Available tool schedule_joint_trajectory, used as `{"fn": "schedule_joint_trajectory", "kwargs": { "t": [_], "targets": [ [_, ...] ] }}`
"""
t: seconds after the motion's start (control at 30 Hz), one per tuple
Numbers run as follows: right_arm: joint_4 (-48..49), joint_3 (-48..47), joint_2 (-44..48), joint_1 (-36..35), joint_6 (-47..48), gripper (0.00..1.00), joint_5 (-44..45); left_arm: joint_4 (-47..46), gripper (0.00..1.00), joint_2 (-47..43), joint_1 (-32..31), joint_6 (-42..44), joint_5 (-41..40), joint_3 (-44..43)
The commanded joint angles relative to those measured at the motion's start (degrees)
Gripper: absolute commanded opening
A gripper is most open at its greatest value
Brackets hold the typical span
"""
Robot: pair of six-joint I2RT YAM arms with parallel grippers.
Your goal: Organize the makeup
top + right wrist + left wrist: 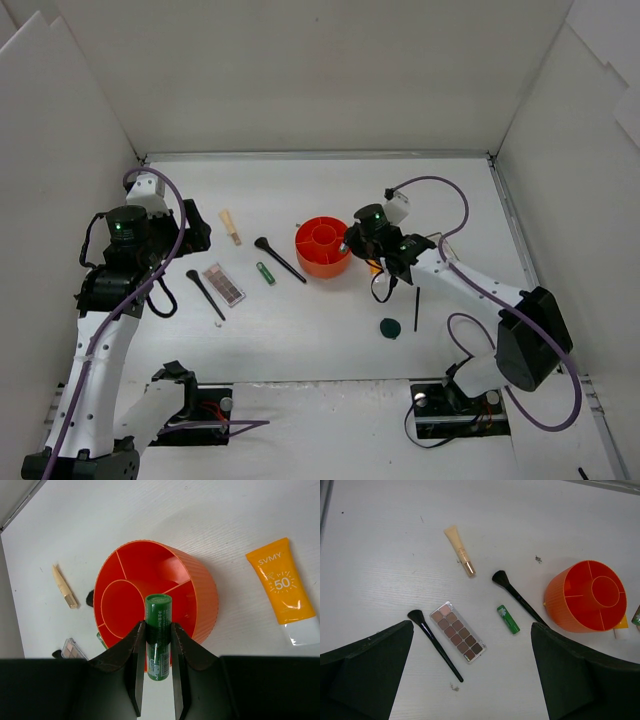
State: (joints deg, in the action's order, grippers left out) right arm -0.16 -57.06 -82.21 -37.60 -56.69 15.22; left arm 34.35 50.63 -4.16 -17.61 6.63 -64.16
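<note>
White walls box in a white tabletop strewn with cosmetics; the right jaws are pinching a small green tube by its lower half, its long axis running straight out from between them, cap end foremost. That cap sits over the red-orange holder, which lies directly ahead of the jaws, roughly at the wall between the centre well and an outer compartment; whether the tip is already below the rim cannot be told. On this showing, the drop turns on shifting the tube to one side of that divider before release; the right arm is plainly the nearer one.

Ahead and to the right of the same jaws lies the orange tube, printed "SVMY" and "50"; ahead and to the left lies the beige stick; the white print on the held tube is too small to read.

The left jaws are spread wide with nothing between them; the eyeshadow palette lies ahead, between them; a black brush lies just beside it toward the left-hand jaw; a second green tube and a second brush lie toward the right-hand jaw. A dark green compact and a thin black stick lie behind the right jaws.
</note>
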Motion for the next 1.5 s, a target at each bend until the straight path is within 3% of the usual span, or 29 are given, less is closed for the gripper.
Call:
{"fn": "schedule_joint_trajectory", "kwargs": {
  "t": [0.0,0.37,0.93,1.2,1.47],
  "targets": [
    [3.2,-1.6,-0.7,-0.8,-3.3,0.00,4.1,-3.5,0.99,0.2,0.3,-0.7,0.9,-0.8],
    [3.3,-1.6,-3.1,-1.6,-6.6,0.04,4.2,-3.5,1.00,0.0,0.3,-0.7,1.0,-0.8],
    [3.4,-1.6,-4.5,-2.4,-8.1,0.25,4.6,-3.5,1.00,0.0,0.3,-0.7,1.0,-0.8],
    [3.4,-1.4,-4.6,-2.4,-8.4,0.30,4.2,-3.4,1.00,-0.2,0.3,-0.7,1.1,-0.7],
    [3.1,-0.7,0.2,-3.2,-2.1,0.30,7.9,-3.7,1.00,0.3,0.3,-1.0,1.6,-0.2]
  ]
}}
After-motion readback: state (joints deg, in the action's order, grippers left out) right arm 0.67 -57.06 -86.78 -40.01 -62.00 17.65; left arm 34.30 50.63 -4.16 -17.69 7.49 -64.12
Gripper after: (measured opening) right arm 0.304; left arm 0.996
